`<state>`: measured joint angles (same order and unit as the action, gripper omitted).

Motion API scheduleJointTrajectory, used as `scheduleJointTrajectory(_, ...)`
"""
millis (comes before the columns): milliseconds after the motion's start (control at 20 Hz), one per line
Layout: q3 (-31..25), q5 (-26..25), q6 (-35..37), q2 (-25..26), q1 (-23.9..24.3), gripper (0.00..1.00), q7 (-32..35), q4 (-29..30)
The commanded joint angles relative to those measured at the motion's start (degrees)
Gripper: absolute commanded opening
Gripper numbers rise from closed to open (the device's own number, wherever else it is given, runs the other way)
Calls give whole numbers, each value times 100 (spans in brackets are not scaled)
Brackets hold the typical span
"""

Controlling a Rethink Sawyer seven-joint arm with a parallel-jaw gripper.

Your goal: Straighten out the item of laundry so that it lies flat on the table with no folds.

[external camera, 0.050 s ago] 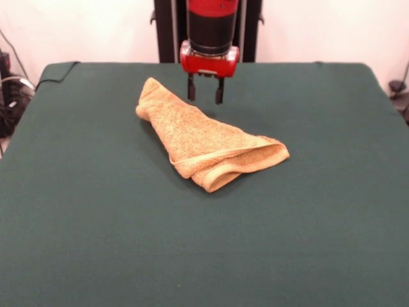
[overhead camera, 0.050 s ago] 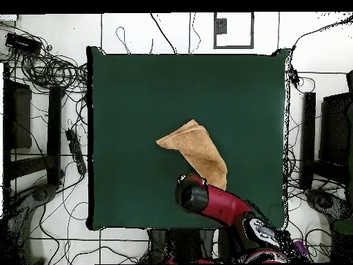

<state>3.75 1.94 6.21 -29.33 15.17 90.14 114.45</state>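
The item of laundry (external camera, 0.050 s ago: 204, 141) is an orange-tan terry towel folded into a rough triangle on the dark green table (external camera, 0.050 s ago: 96, 211). Its doubled edge with a border band faces the near side in the front view, and one corner points to the far left. In the overhead view the towel (overhead camera, 0.050 s ago: 196, 150) lies near the table's middle (overhead camera, 0.050 s ago: 138, 103). My gripper (external camera, 0.050 s ago: 204, 94) hangs open just above the towel's far edge, both fingers (external camera, 0.050 s ago: 190, 89) pointing down, nothing between them. From overhead the red arm (overhead camera, 0.050 s ago: 207, 199) covers the gripper and the towel's nearest corner.
Cables and dark equipment (overhead camera, 0.050 s ago: 48, 76) lie on the floor around the table in the overhead view. A wrinkle sits at the cloth's far left corner (external camera, 0.050 s ago: 61, 69) in the front view.
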Motion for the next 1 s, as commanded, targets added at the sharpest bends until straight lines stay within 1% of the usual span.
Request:
scheduleJointTrajectory(50,-252,476,829,471,-269,100,866,-1376)
scheduleJointTrajectory(350,-274,466,1096,637,-238,100,904,-1786)
scheduleJointTrajectory(800,-387,367,1144,703,-108,100,920,-1908)
scheduleJointTrajectory(1000,-368,363,1313,540,-102,100,968,-1797)
